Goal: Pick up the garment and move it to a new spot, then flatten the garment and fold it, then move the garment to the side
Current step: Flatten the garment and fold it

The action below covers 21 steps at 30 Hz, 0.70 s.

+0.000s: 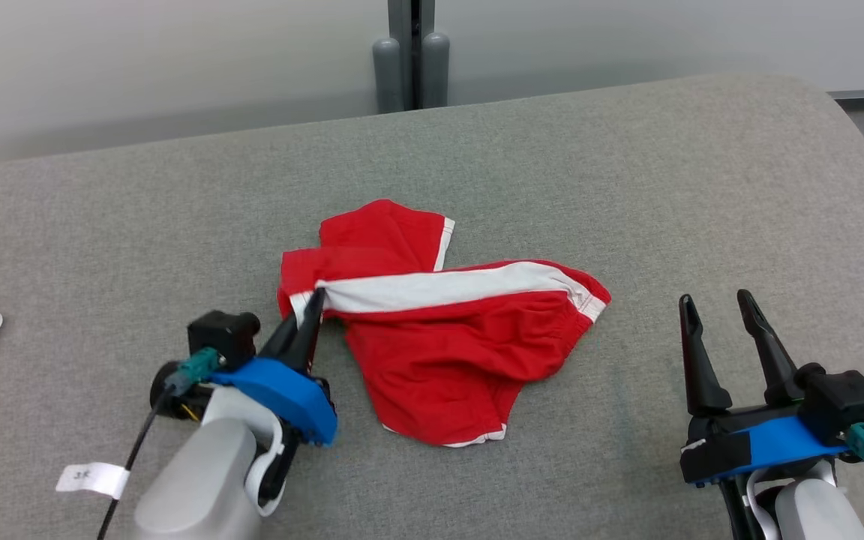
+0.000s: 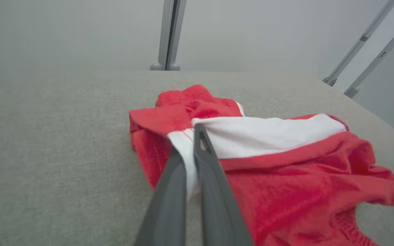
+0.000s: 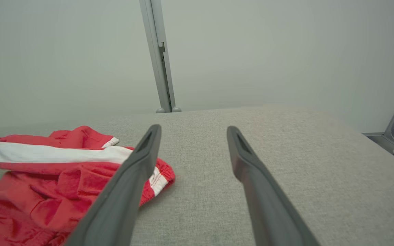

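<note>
Closest in, the left gripper is clamped on the white-striped corner of the red shorts, which lie crumpled ahead and to its right. So little cloth is caught that lifting could slip it loose. The right gripper stands wide and empty nearby.

This looks like a robot test lab: a wide bench padded in plain grey fabric, bare pale partition walls joined by grey metal posts, and a small white paper tag near the front edge.
</note>
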Tool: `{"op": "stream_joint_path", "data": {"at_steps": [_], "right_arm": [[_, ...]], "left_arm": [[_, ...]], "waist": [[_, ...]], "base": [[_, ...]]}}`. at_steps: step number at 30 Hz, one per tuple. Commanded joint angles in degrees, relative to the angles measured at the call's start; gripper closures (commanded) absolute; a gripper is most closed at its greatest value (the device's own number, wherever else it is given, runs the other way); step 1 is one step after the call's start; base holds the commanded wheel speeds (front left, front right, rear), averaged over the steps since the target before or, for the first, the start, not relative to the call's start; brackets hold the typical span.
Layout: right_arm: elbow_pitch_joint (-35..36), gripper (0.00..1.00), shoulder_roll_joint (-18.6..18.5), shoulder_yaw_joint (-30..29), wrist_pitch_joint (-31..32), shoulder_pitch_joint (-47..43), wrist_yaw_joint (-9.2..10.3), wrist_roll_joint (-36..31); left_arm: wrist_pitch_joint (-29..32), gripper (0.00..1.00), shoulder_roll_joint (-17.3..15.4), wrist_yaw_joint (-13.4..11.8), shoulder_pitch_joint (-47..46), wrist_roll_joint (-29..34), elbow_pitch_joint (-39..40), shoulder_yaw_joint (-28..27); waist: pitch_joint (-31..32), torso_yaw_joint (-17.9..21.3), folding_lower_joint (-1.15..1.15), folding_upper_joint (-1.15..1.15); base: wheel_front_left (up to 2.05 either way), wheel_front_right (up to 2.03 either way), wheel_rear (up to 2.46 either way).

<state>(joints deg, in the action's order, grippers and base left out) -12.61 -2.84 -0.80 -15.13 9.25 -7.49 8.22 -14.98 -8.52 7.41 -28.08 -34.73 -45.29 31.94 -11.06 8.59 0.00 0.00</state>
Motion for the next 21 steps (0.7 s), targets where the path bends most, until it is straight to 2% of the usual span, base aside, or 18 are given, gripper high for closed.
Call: {"op": "stream_joint_path", "data": {"at_steps": [1,10,16,21], "right_arm": [[0.34,0.00,-0.09,-0.39,-0.02,0.65,-0.01,-0.01],[0.36,0.00,-0.09,-0.87,-0.02,-1.32,-0.01,0.44],[0.32,0.00,-0.08,-1.00,-0.03,-2.50,-0.01,0.61],[0.06,0.00,-0.08,-1.13,-0.02,-2.64,-0.01,0.40]], "left_arm": [[-0.26,1.00,-1.07,0.01,-1.96,1.55,2.69,-2.20],[-0.23,1.00,-2.18,-0.23,2.00,6.48,13.84,-7.26],[-0.23,1.00,-1.75,-0.12,10.11,8.48,19.40,-6.08],[-0.23,1.00,-1.42,-0.06,17.00,8.59,20.45,-4.18]], "waist": [[0.19,-0.60,0.00,0.00],[2.31,-3.32,0.00,0.00],[3.57,-6.38,0.00,0.00],[4.06,-8.96,0.00,0.00]], "base": [[0.00,0.00,0.00],[0.00,0.00,0.00],[0.00,0.00,0.00],[0.00,0.00,0.00]]}}
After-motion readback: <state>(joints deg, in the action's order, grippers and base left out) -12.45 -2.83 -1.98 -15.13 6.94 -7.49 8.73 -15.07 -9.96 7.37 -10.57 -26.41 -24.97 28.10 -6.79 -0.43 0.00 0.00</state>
